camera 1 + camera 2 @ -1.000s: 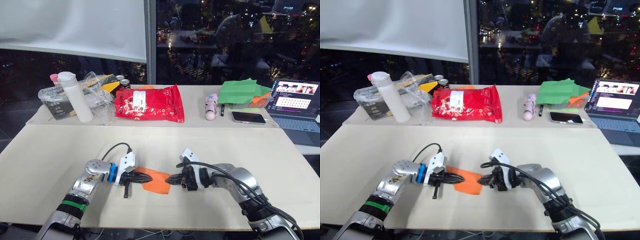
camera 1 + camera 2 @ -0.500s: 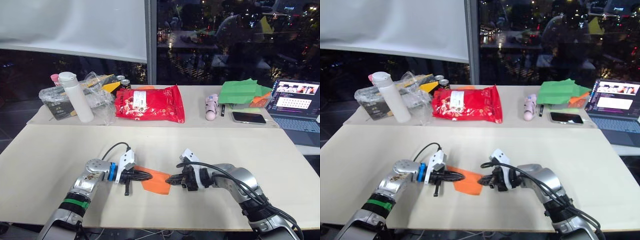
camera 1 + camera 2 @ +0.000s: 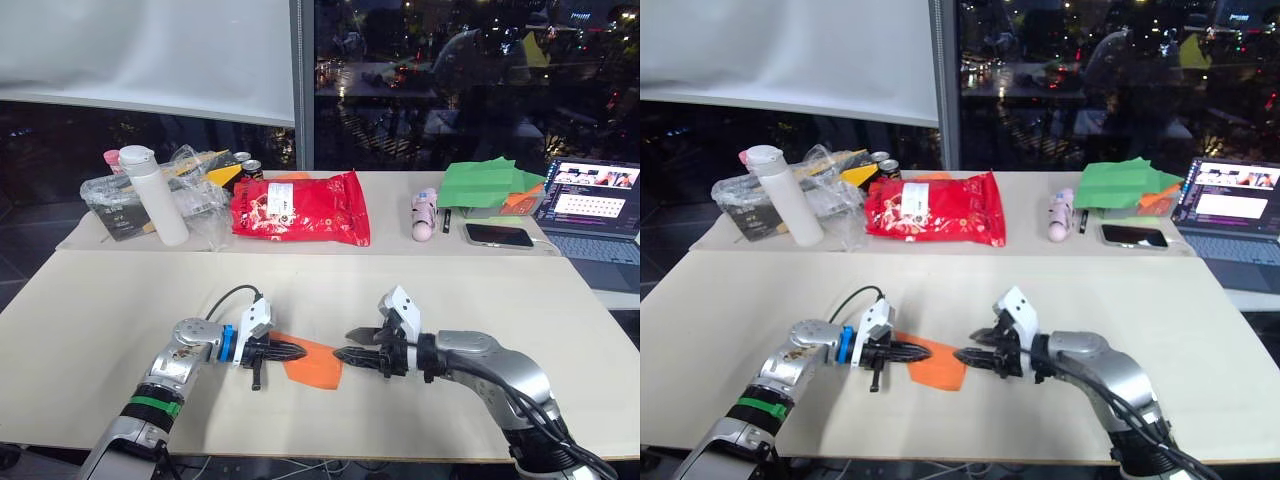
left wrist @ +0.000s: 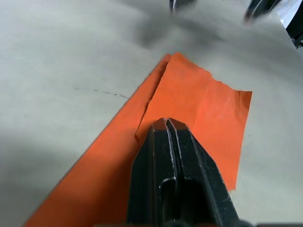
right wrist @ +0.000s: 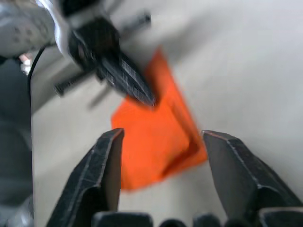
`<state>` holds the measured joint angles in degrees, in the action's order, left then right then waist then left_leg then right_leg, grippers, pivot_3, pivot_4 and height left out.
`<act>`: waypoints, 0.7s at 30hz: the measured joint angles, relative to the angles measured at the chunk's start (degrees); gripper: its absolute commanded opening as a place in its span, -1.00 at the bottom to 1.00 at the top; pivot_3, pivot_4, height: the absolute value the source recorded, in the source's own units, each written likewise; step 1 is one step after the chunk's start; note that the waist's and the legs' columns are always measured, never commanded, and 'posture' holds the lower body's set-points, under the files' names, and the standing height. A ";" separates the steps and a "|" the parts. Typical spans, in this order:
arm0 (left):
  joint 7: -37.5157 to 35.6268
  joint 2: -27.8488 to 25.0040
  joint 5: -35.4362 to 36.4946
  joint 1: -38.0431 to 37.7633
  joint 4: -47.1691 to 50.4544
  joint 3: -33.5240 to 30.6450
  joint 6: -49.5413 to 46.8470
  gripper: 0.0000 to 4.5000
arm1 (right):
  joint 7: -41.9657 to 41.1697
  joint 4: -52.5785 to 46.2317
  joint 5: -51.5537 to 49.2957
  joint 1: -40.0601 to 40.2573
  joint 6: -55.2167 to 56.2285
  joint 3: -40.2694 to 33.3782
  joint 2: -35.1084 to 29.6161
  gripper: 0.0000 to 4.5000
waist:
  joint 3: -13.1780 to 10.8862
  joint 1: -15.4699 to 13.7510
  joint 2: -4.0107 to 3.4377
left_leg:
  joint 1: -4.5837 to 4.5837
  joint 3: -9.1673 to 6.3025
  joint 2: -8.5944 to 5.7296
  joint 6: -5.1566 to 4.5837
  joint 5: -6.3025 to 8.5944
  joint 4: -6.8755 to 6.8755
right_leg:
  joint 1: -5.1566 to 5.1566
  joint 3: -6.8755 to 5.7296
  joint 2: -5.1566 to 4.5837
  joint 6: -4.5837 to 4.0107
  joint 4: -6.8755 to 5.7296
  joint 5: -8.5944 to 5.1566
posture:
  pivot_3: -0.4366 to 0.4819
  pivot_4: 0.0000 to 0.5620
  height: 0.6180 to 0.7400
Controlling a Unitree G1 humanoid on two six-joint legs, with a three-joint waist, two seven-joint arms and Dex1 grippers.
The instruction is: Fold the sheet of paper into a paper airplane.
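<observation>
We see a bright orange sheet of paper, a glossy red snack bag, green paper sheets, and a seemingly pale beige table.

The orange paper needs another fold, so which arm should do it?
Probably the right. The left claw is shut and pressing on the orange paper, pinning it to the table. The right claw is open just off the paper's other edge, free to lift it.

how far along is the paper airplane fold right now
Early on. The orange paper lies on the table with one folded flap, no nose or wings. The left end effector is shut, pressing on the paper; the right end effector is open, just off its edge. The remaining folds are left.
</observation>
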<state>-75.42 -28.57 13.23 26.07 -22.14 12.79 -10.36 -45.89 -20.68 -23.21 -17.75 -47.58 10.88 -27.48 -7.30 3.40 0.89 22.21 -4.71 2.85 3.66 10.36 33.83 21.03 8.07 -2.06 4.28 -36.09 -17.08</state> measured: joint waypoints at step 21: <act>1.68 0.59 0.36 -1.86 3.27 -0.59 -2.61 -1.00 | -1.15 14.63 12.64 -2.19 17.63 12.34 3.30 -0.99 | 0.06 -0.16 -0.05 | -0.02 0.01 0.00 -0.01 0.01 0.01 | -0.07 0.01 -0.01 0.01 0.04 -0.01 | -0.05 -0.47 0.66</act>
<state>-73.73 -27.98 13.60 24.21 -18.87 12.21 -12.97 -47.04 -6.05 -10.57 -19.94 -29.95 23.21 -24.18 -7.24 3.24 0.84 22.19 -4.70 2.84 3.64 10.38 33.84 20.96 8.07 -2.07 4.29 -36.05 -17.09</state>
